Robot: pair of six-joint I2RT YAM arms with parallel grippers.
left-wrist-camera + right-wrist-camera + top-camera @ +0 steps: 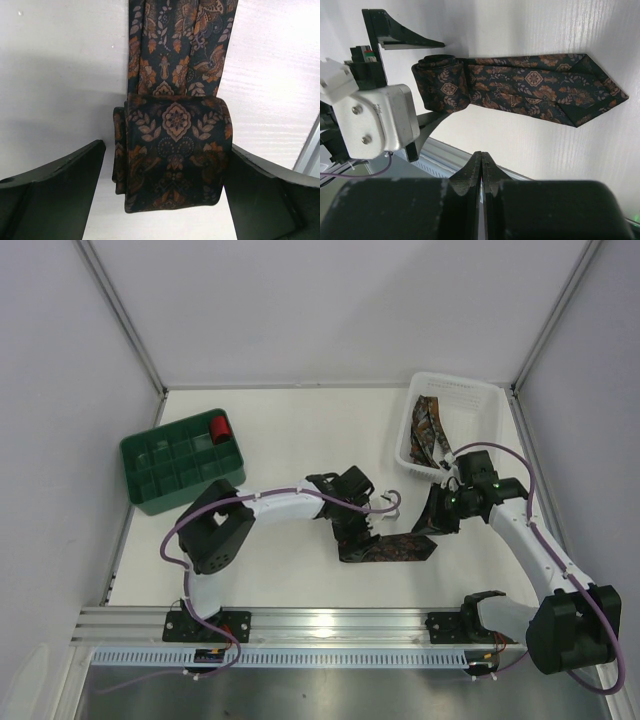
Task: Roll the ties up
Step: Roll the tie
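The left tool stands spread wide astride the partly rolled tie on the bench; the right tool is pressed together, empty, near its pointed end.

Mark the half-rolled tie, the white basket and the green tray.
half-rolled tie (pixel 175 145): left wrist view, rolled end.
white basket (pixel 470 410): top view, bare right side.
green tray (pixel 165 495): top view, near wall.

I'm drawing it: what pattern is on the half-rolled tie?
Dark tie with orange-brown flowers and leaves; clearest in left wrist view.

Green tray (red roll inside, perhaps fabric), white basket
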